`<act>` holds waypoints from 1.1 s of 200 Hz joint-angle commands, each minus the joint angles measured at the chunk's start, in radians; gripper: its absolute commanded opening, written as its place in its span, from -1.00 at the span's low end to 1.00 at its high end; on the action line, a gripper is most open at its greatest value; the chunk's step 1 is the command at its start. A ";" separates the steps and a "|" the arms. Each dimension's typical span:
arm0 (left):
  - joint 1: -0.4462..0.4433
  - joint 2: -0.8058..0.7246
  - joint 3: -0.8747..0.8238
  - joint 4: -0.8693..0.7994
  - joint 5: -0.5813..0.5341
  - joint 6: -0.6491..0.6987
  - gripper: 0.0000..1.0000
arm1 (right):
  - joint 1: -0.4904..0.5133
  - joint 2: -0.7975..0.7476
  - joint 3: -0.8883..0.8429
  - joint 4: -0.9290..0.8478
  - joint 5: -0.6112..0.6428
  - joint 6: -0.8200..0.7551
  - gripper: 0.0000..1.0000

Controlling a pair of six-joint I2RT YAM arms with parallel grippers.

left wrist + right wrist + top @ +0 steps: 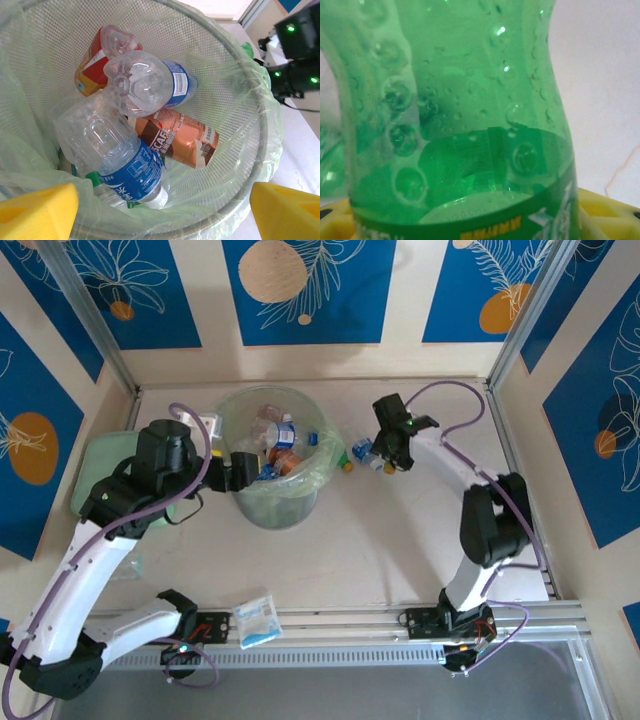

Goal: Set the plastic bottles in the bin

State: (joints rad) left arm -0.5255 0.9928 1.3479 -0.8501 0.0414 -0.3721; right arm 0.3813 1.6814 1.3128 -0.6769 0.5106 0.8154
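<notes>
The bin (244, 410) stands mid-table, a round silver mesh bucket (261, 150) lined with a pale-green bag. Inside lie several plastic bottles: a clear one with a blue label (127, 167), a second clear one (150, 82), a brown-labelled one (175, 137) and a red-labelled one (92, 65). My left gripper (240, 472) hangs over the bin's left rim, its yellow fingers (37, 210) open around nothing. To the right of the bin my right gripper (388, 458) is shut on a green soda bottle (470, 100). A blue-labelled bottle (362, 450) lies on the table beside it.
A flat pale-green box (100, 475) sits at the left wall, partly under the left arm. A blue-white sachet packet (255, 618) lies by the metal rail (400, 625) at the near edge. Walls close the table on three sides.
</notes>
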 commanded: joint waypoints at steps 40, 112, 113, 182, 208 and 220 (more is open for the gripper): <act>0.009 0.064 0.006 0.087 0.097 -0.045 0.77 | 0.180 -0.355 -0.185 -0.043 0.076 0.012 0.08; 0.009 0.099 0.070 0.127 0.178 -0.048 0.84 | 0.328 -0.698 -0.229 0.008 0.023 -0.174 0.06; 0.009 0.099 0.071 0.127 0.178 -0.048 0.84 | 0.329 -0.699 -0.226 0.008 0.019 -0.177 0.06; 0.009 0.143 0.104 0.230 0.377 -0.095 0.98 | 0.459 -0.698 -0.150 0.158 -0.190 -0.368 0.06; 0.006 0.190 0.130 0.286 0.502 -0.138 0.98 | 0.503 -0.667 -0.099 0.181 -0.266 -0.416 0.06; 0.005 0.204 0.137 0.310 0.533 -0.153 0.98 | 0.518 -0.636 -0.069 0.181 -0.287 -0.433 0.06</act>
State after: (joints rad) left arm -0.5255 1.1728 1.4437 -0.6266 0.4339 -0.4778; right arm 0.8684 1.0077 1.1740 -0.5533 0.3237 0.4606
